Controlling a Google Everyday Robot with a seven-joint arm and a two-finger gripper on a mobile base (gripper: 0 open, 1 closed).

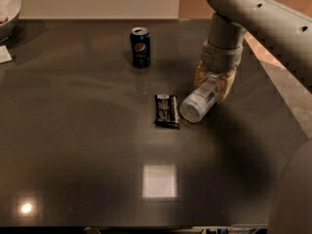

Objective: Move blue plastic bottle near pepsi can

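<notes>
Camera view: gripper (213, 83) is closed around the far end of the bottle (199, 103), which lies on its side right of the can (140, 47), its long axis broadside to the can.

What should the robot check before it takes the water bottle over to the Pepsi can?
1. The gripper is down at the blue plastic bottle: ok.
2. It has a firm hold on the bottle: cannot tell.
3. The pepsi can stands upright, apart from other things: ok.
4. The bottle is already near the can: not ok. It lies on its side, off to the can's right and closer to the camera.
5. The snack bar is out of the way: not ok. It lies right beside the bottle's near end and could get nudged.
</notes>
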